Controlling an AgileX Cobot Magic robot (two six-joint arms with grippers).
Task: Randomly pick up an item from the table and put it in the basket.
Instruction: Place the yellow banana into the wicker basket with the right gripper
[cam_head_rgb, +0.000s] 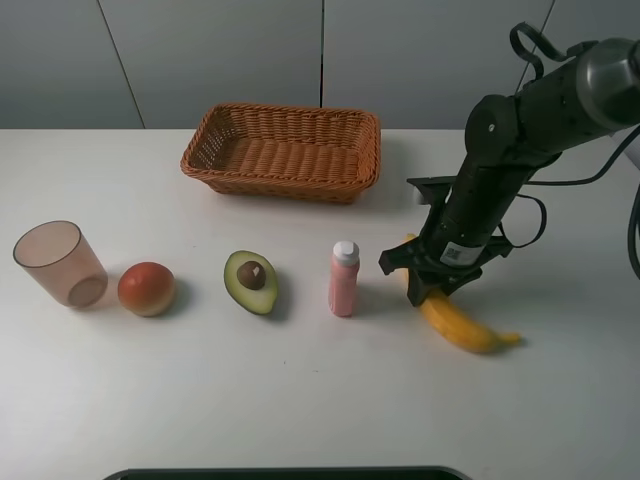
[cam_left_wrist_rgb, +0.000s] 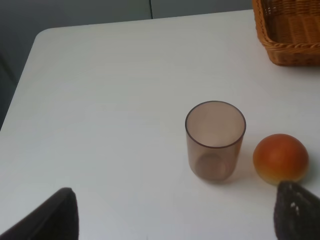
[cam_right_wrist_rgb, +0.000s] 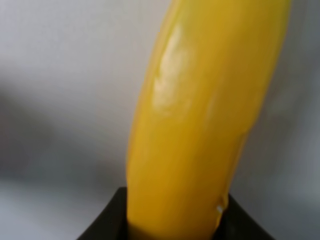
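Note:
The yellow banana lies on the white table at the right, to the right of the pink bottle. My right gripper is down over the banana's far-left end, its jaws against both sides of it. In the right wrist view the banana fills the frame between the black fingers. The orange-brown wicker basket stands empty at the back centre; its corner shows in the left wrist view. My left gripper is open and empty, above the table's left part.
In a row across the table stand a translucent pinkish cup, a red-orange round fruit, a halved avocado and a pink bottle with a white cap. The cup and the fruit lie ahead of my left gripper.

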